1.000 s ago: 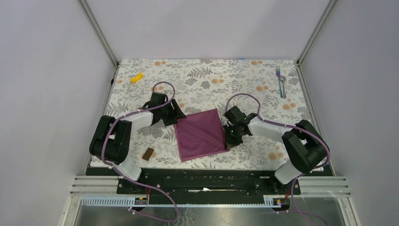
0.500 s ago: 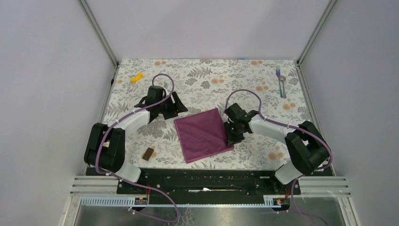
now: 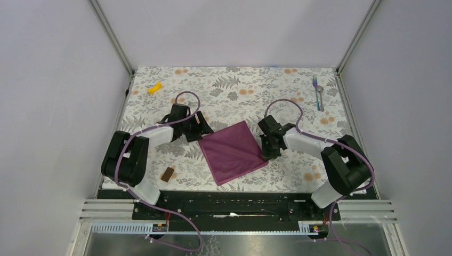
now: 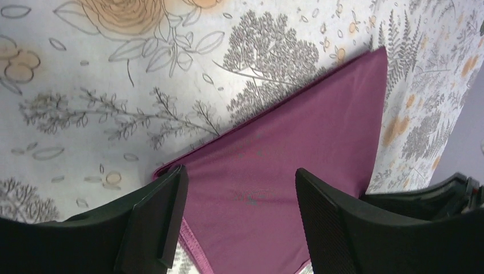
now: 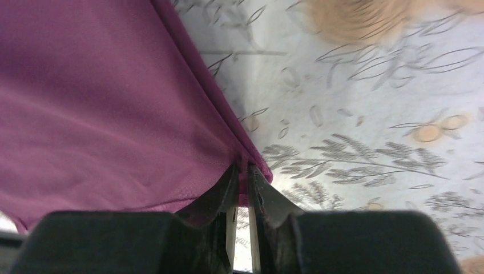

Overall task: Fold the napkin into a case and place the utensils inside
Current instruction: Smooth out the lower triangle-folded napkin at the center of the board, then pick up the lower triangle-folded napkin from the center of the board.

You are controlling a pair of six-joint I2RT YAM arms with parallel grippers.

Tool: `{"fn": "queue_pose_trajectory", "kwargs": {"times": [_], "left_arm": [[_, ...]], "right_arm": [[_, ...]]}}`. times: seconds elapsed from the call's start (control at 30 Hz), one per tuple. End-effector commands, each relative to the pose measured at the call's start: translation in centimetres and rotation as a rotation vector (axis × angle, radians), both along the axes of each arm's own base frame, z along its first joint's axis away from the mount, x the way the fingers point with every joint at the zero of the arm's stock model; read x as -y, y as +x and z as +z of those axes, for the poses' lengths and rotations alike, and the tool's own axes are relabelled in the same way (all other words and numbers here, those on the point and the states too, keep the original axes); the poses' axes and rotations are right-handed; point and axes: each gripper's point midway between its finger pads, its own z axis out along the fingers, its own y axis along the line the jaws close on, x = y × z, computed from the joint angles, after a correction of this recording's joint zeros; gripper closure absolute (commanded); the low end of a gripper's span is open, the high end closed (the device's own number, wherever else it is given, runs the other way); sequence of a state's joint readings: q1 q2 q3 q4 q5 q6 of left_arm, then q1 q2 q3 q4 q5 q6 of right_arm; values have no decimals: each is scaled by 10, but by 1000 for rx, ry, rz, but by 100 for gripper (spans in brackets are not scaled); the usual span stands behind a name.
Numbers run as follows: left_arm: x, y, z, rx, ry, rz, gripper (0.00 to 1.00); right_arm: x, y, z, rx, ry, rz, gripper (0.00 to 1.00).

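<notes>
The plum-magenta napkin (image 3: pixel 234 151) lies flat as a square-ish folded cloth in the middle of the table, turned at an angle. My left gripper (image 3: pixel 201 131) is open at its left corner, jaws wide over the cloth (image 4: pixel 274 171) and its hem. My right gripper (image 3: pixel 268 151) is shut on the napkin's right corner, the edge (image 5: pixel 242 154) pinched between the fingertips. The fork and spoon (image 3: pixel 318 93) lie side by side at the far right, away from both arms.
A small yellow piece (image 3: pixel 154 88) lies at the far left. A small brown block (image 3: pixel 168 174) sits near the front left, by the left arm's base. The floral table (image 3: pixel 234 90) is walled at the back and sides.
The right gripper has pulled the napkin's right corner to the right, shifting and turning the cloth. The left gripper swung away, then came back to the napkin's left corner.
</notes>
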State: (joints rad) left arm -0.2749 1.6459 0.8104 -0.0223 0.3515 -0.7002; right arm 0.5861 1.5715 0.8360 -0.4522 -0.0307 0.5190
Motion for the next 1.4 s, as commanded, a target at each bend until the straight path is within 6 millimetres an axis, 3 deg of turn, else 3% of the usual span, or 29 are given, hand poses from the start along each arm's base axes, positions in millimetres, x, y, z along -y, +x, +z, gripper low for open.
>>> {"fn": "queue_pose_trajectory", "kwargs": {"times": [0.0, 0.2, 0.27, 0.33, 0.4, 0.47, 0.53, 0.6, 0.67, 0.83, 0.93, 1.03, 1.23, 1.37], "left_arm": [[-2, -1, 44, 110, -4, -19, 24], [-11, -10, 102, 217, -32, -14, 21], [-16, -15, 114, 239, -48, -3, 19], [-19, -20, 123, 256, -57, 0, 19], [-20, -25, 124, 251, -62, -3, 18], [-19, -31, 123, 242, -79, -16, 18], [-18, -36, 122, 238, -100, -18, 18], [-21, -39, 123, 244, -105, -8, 18], [-26, -39, 125, 252, -100, 6, 18], [-47, -36, 133, 276, -67, 54, 17], [-54, -38, 130, 276, -67, 69, 17], [-56, -40, 125, 272, -74, 77, 17], [-59, -42, 121, 264, -95, 79, 17], [-60, -44, 122, 270, -98, 79, 17]], "right_arm": [[54, 19, -5, 64, -294, -55, 82], [65, 74, 32, 202, -455, 8, 72], [55, 92, 48, 224, -450, 53, 70], [33, 99, 58, 234, -352, 110, 64], [-1, 91, 62, 209, -176, 186, 57], [-51, 62, 68, 138, 84, 324, 54], [-89, 31, 80, 189, 180, 489, 32], [-118, -4, 92, 271, 149, 632, 8], [-138, -35, 92, 233, 167, 690, 1], [-143, -80, 70, 112, 54, 744, 0], [-138, -92, 63, 63, -10, 751, 1], [-127, -98, 53, -36, -100, 763, 22], [-130, -103, 40, -126, -143, 780, 53], [-130, -100, 32, -137, -181, 781, 51]]}}
